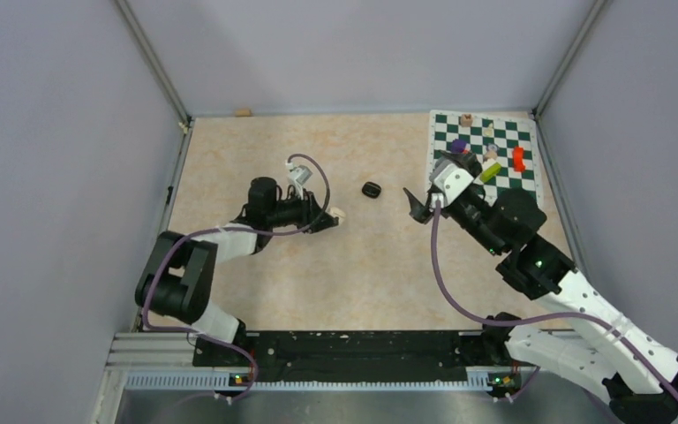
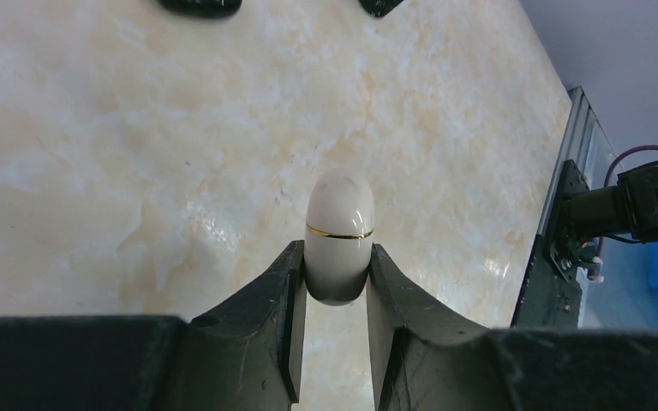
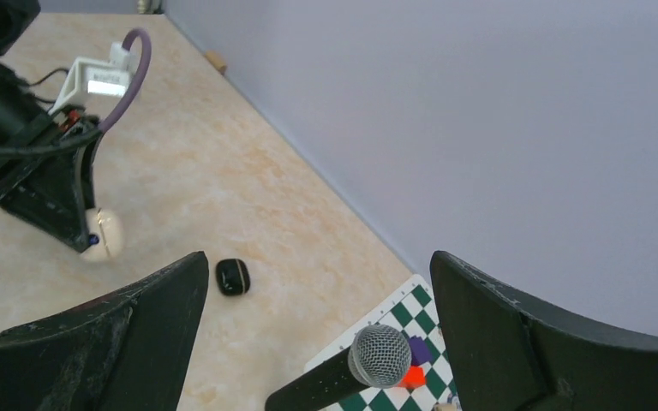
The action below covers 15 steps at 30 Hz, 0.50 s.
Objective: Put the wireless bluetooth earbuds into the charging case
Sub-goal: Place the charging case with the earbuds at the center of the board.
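Observation:
My left gripper (image 1: 331, 217) is shut on a whitish, pill-shaped charging case (image 2: 339, 224) with a thin gold seam; the case is closed and sticks out past the fingertips, just above the table. It also shows in the right wrist view (image 3: 104, 234). A closed black charging case (image 1: 371, 190) lies on the table between the arms, also seen in the right wrist view (image 3: 232, 276). My right gripper (image 1: 417, 210) is open and empty, just right of the black case. No earbuds show in any view.
A green-and-white chessboard mat (image 1: 485, 132) lies at the back right with a red block (image 1: 518, 159), a purple piece (image 1: 458, 146) and a yellow-green block (image 1: 491, 171). A black microphone (image 3: 368, 364) shows below the right gripper. Grey walls enclose the table.

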Tool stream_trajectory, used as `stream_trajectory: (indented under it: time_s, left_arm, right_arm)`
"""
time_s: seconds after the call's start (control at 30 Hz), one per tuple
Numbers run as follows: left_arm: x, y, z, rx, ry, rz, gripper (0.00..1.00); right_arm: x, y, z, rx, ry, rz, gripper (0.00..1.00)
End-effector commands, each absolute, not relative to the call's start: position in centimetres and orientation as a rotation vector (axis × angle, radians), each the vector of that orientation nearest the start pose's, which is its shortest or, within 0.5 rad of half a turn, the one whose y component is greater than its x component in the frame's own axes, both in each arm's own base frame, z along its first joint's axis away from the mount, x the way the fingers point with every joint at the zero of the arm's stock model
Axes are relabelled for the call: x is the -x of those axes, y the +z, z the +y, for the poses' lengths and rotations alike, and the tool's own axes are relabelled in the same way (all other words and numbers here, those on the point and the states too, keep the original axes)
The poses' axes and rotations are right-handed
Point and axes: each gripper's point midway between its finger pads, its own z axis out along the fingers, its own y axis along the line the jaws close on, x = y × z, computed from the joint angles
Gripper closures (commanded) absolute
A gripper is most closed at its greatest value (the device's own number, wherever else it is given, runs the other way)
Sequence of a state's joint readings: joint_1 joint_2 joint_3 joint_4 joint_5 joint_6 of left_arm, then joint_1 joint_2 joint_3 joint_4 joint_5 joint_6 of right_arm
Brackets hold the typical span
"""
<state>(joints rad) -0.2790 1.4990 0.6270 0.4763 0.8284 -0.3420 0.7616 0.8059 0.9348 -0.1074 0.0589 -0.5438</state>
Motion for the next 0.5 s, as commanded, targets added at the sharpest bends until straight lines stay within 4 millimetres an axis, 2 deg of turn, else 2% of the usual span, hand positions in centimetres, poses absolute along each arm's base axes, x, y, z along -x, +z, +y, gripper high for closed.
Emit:
stream_trajectory:
  time_s: [0.0, 0.1, 0.17, 0.23, 0.37, 0.43, 0.47]
  left_arm:
    - [-31.4, 10.0, -25.0, -0.447, -1.235, 2.074, 0.94]
    - [-31.7, 8.0, -26.3, -0.416, -1.288, 2.151, 0.89]
    - [-32.0, 6.7, -27.1, -0.395, -1.305, 2.219, 0.8]
    - [-32.4, 5.3, -27.8, -0.389, -1.282, 2.301, 0.71]
    - [-32.0, 2.5, -29.1, -0.393, -1.236, 2.44, 0.62]
    - [-31.7, 1.5, -29.6, -0.391, -1.224, 2.49, 0.49]
    - [-31.6, 1.3, -30.0, -0.394, -1.228, 2.513, 0.26]
  right_arm:
    - [-26.2, 38.6, 18.1, 0.743, 0.116, 1.175, 0.01]
    - [-26.4, 38.2, 17.6, 0.712, 0.099, 1.166, 0.01]
    - [-26.5, 38.0, 17.3, 0.698, 0.089, 1.162, 0.01]
    - [-26.6, 37.9, 17.1, 0.678, 0.075, 1.156, 0.01]
    - [-26.8, 38.0, 16.2, 0.635, 0.038, 1.145, 0.01]
    - [-26.9, 38.4, 15.9, 0.617, 0.027, 1.141, 0.01]
    - [-27.0, 38.5, 15.7, 0.607, 0.019, 1.14, 0.01]
